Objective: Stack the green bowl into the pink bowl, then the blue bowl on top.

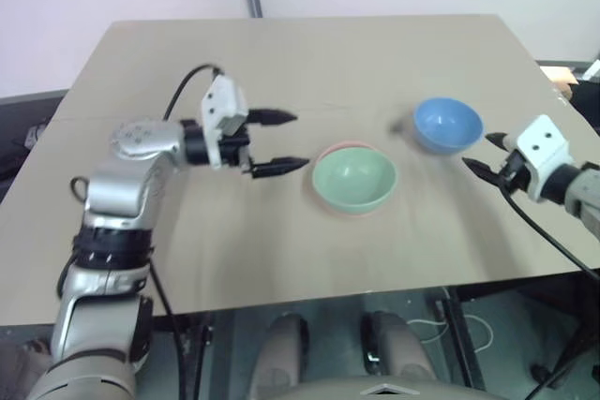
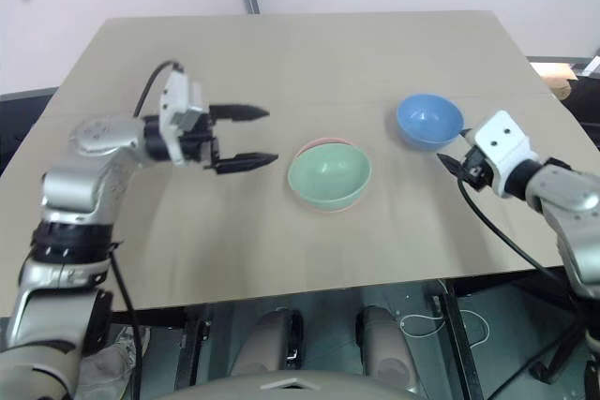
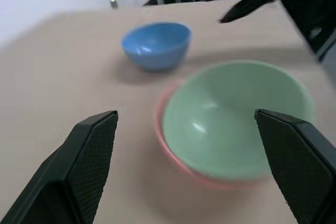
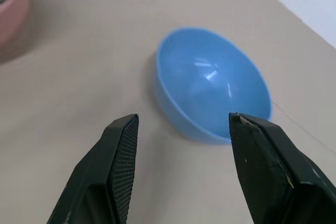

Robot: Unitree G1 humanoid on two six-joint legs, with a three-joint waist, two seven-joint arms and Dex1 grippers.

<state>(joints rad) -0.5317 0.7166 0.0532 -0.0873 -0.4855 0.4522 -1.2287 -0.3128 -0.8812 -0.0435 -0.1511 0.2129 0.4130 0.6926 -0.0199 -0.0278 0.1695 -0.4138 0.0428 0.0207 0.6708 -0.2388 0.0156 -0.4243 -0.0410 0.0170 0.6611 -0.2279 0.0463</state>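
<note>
The right gripper (image 2: pixel 452 160) stands partly open and empty, its fingers pointing at the blue bowl (image 2: pixel 429 120), which sits upright just ahead of the tips and apart from them; in the right wrist view the near wall lies between the two fingers' lines. This arm is plainly the nearer one. The bowl is round, so no axis matters. Beyond it, toward the other arm, the green bowl (image 1: pixel 354 180) rests nested in the pink bowl (image 1: pixel 339 149), seemingly a little off-centre. Past the stack, the left gripper (image 1: pixel 286 141) hangs wide open, holding nothing. The blue bowl holds nothing.
</note>
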